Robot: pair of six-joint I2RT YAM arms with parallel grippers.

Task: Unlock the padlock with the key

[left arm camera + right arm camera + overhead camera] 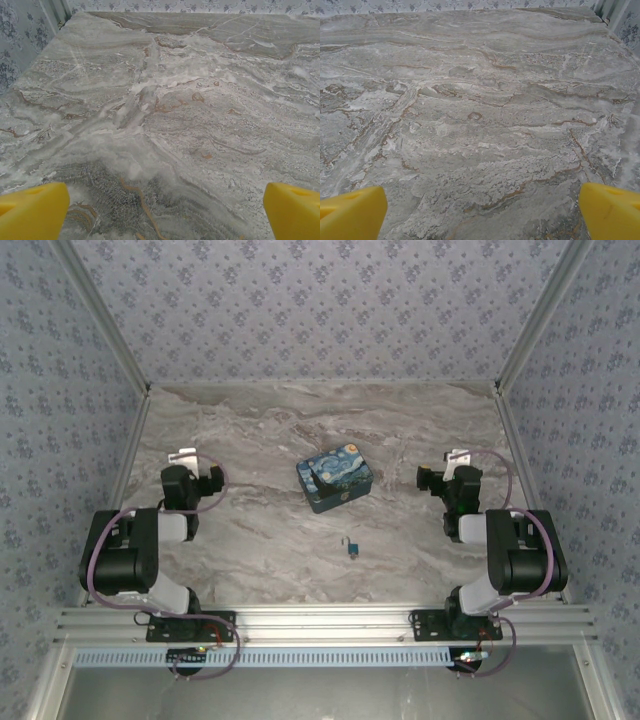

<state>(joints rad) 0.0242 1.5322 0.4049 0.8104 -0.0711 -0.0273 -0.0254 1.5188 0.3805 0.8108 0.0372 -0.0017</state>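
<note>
Near the middle of the marble-patterned table [260, 430], toward its near edge and between the two arms, lay the padlock [353, 549], well apart from both. Its blue-teal body sat nearer the arm bases and its thin silvery shackle pointed away from them, toward the box [335, 480], so the long axis ran roughly near to far with a slight lean to the left. The key could not be told apart at this size. The box, painted with blue and yellow swirls, stood beyond the padlock and was turned at an angle to the table edges. The left gripper [162, 212] hung released over bare table, its yellow fingertips [35, 210] spread wide. The right gripper [482, 212] was likewise released and empty, fingertips [612, 210] wide apart. Print on a white tag [183, 455] at the left wrist was too small to read.
</note>
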